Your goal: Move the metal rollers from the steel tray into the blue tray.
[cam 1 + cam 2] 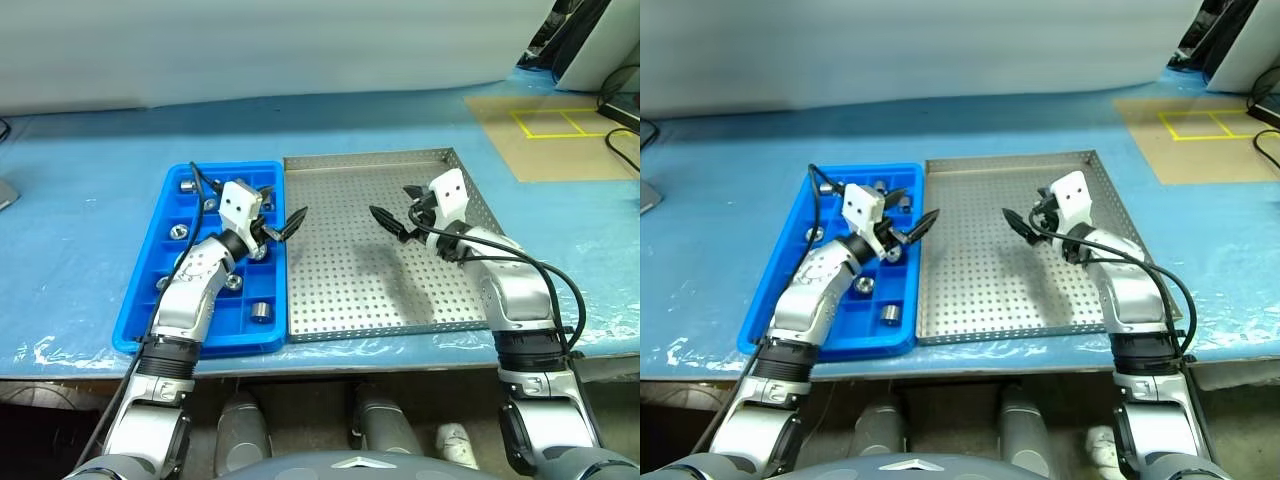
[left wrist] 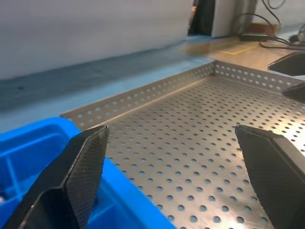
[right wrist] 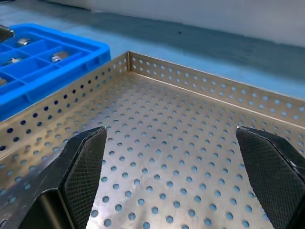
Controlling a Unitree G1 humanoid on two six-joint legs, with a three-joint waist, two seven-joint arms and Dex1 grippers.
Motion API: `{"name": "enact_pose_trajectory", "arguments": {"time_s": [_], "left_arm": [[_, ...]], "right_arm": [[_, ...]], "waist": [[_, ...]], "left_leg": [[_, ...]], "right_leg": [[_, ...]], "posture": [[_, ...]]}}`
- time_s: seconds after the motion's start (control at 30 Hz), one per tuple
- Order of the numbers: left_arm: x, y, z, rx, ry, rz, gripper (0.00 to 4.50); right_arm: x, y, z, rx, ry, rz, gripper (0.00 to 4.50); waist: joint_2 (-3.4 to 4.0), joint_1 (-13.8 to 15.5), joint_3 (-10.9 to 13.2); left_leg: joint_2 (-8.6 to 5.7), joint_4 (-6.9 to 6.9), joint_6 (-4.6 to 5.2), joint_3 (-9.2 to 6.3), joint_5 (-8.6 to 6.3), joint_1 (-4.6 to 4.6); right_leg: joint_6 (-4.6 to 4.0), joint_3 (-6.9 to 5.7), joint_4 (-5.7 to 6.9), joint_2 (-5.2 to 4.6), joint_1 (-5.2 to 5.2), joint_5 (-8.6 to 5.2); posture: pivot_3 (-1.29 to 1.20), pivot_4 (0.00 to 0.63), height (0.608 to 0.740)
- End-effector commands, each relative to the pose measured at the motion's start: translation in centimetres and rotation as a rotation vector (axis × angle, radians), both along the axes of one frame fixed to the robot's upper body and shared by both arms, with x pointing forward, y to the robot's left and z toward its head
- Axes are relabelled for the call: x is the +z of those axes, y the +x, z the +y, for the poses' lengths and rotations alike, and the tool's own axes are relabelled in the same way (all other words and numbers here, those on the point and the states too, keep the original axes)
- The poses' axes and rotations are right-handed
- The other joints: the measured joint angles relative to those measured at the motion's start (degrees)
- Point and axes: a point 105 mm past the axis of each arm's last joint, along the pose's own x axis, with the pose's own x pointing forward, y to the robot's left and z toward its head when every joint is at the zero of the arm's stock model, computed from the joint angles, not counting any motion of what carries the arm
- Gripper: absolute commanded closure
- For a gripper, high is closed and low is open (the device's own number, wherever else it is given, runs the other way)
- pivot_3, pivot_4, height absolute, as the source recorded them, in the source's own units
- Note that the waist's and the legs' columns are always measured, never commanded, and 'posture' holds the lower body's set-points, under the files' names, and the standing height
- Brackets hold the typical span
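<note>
The steel tray (image 1: 440, 300) lies mid-table with a perforated floor. Left of it, touching, sits the blue tray (image 1: 150, 300). Several metal rollers lie in its compartments, such as one (image 1: 260, 311) near the front and one (image 1: 187, 185) at the far corner. My left gripper (image 1: 282, 208) hovers open and empty over the seam between the two trays, pointing right across the steel tray (image 2: 190, 157). My right gripper (image 1: 396, 205) hovers open and empty above the steel tray's far right part, pointing left toward the blue tray (image 3: 43, 62) and its rollers (image 3: 59, 57).
A brown board (image 1: 560, 140) marked with yellow tape lies at the back right, with black cables (image 1: 620, 145) beside it. The blue table cover (image 1: 90, 170) surrounds both trays. The table's front edge (image 1: 330, 355) runs just below them.
</note>
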Motion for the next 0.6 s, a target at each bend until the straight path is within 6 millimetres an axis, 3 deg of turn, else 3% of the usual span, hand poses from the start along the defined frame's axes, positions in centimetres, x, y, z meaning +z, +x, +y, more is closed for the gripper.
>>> {"name": "enact_pose_trajectory", "arguments": {"time_s": [0.03,0.2,0.6], "left_arm": [[1.3,-0.2,0.6,0.036,0.031,-0.079,0.0],[1.5,-0.2,1.2,0.063,0.02,-0.085,0.0],[1.2,-0.5,1.4,0.058,0.02,-0.07,0.0]], "right_arm": [[1.7,0.1,0.2,0.037,0.015,-0.076,0.01],[0.9,0.2,0.8,0.06,-0.015,-0.066,0.01],[0.3,0.2,0.9,0.073,-0.024,-0.051,0.01]], "waist": [[0.0,0.16,0.0],[0.01,0.82,-0.01],[0.02,1.05,-0.01]], "left_leg": [[0.0,0.0,0.0,-0.01,0.0,-0.01],[0.02,-0.04,0.06,-0.04,-0.02,-0.1],[0.03,-0.06,0.1,0.0,-0.11,-0.13]], "right_leg": [[0.0,0.0,0.01,0.0,0.0,0.0],[-0.4,-0.02,0.07,0.02,-0.08,0.27],[-0.39,-0.01,0.05,0.01,-0.1,0.15]], "posture": [[-0.06,0.15,0.74],[-0.03,0.15,0.74],[-0.03,0.15,0.74]]}}
